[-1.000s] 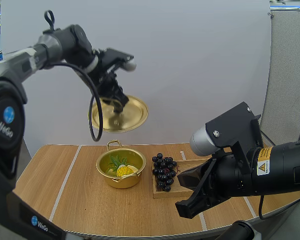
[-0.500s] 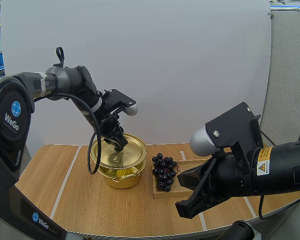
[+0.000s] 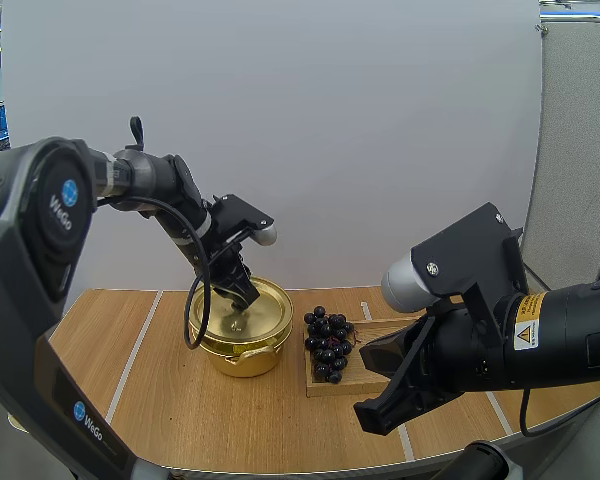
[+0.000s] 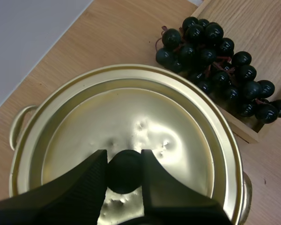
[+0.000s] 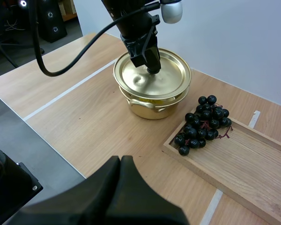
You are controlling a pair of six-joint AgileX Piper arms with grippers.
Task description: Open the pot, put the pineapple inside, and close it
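A gold pot (image 3: 242,352) stands on the wooden table with its gold lid (image 3: 263,306) held just above the rim. My left gripper (image 3: 242,298) reaches down onto the lid's middle. From the left wrist, both fingers pinch the black knob (image 4: 125,171) at the centre of the lid (image 4: 145,117). The lid hides whatever is in the pot. My right gripper (image 5: 121,164) hangs shut over the table's front, well short of the pot (image 5: 152,107) and lid (image 5: 152,75).
A bunch of dark grapes (image 3: 326,342) lies at the near end of a wooden tray (image 3: 375,328), just right of the pot. The grapes (image 5: 202,124) nearly touch the pot's side. Bare tabletop stretches left and front of the pot.
My left gripper brought the lid down from high above the table to just above the pot. The pineapple seen in the open pot a second ago is now covered. The right arm stayed still.
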